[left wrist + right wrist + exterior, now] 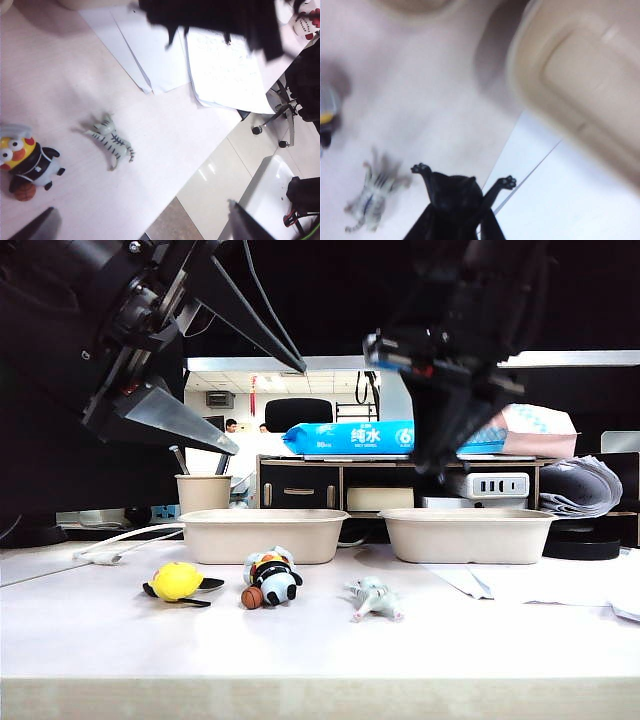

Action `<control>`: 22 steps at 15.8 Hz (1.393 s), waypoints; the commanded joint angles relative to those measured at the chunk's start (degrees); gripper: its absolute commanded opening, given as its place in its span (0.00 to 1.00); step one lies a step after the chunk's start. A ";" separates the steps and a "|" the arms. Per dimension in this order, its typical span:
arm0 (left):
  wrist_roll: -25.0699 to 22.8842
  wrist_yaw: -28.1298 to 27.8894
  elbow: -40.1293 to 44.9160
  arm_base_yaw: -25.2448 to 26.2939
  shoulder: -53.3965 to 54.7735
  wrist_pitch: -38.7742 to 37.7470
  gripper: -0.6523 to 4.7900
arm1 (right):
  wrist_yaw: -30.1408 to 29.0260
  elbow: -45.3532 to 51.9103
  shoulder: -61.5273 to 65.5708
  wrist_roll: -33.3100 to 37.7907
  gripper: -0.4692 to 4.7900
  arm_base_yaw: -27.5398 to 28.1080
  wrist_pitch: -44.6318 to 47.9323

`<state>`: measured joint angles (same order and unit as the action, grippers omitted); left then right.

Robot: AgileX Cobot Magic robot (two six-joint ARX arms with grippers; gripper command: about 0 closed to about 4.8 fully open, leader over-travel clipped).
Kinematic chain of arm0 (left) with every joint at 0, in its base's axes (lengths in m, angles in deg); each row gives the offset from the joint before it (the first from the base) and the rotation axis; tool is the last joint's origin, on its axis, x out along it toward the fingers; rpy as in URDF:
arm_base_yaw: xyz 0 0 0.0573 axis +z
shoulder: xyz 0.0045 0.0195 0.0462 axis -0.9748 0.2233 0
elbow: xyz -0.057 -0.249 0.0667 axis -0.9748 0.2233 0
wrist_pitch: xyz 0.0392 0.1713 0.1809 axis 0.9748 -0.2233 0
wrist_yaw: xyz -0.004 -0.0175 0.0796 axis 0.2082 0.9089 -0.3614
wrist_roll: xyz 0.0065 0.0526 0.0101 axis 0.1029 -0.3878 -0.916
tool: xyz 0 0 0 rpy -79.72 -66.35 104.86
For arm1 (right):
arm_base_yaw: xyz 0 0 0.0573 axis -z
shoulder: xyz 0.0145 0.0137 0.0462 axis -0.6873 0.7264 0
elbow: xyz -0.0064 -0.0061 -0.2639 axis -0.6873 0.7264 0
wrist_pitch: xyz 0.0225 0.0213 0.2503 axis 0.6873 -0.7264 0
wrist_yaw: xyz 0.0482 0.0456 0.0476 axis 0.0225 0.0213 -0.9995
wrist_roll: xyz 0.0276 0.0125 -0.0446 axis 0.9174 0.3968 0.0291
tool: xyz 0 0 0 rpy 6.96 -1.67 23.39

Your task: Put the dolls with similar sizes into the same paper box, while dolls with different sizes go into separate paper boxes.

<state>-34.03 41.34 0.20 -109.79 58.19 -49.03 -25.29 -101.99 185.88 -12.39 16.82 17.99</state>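
The right wrist view shows a small black animal figure (455, 192) pinched between the fingers of the right gripper (456, 220). Its two front paws spread out to both sides above the fingertips, so the jaws are nearly together and closed on it. This figure hangs over the table (420, 100), near the corner of the right paper box (580, 75) but not above its inside. Below it on the table lies the striped white figure (370, 200), blurred, well apart from the gripper.

In the exterior view the right gripper (437, 465) hangs high, just in front of the left end of the right paper box (468, 534); the black figure itself I cannot make out there against the dark arm. On the table in front lie three dolls in a row: the yellow plush (177, 581), beside it the panda plush (272, 577) with its orange ball (252, 597), and further right the striped white figure (374, 599). Behind the first two stands the left paper box (263, 534), with a beige cup (203, 493) beside it.

The left gripper (225, 390) is raised high over the left side, its fingers spread wide and holding nothing. In the left wrist view only its fingertips (37, 227) appear at the edge, far apart, with the striped figure (112, 141) and the panda plush (30, 160) on the table under them, and white papers (220, 70) further away.
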 commanded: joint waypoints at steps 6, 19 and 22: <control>-0.72 -0.17 -0.26 -0.07 -0.26 0.68 1.00 | 5.16 -1.92 1.27 -1.09 0.08 9.38 15.21; -2.67 -2.47 -0.26 -0.04 -0.24 0.37 1.00 | 0.11 -1.92 10.51 0.07 0.71 12.61 17.94; -2.62 -2.32 -0.26 -0.07 -0.24 0.31 1.00 | -2.27 -1.95 10.23 0.24 0.90 12.61 16.90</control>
<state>-36.37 38.78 0.20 -109.79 58.19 -49.03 -27.15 -103.61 196.76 -12.39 29.48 35.35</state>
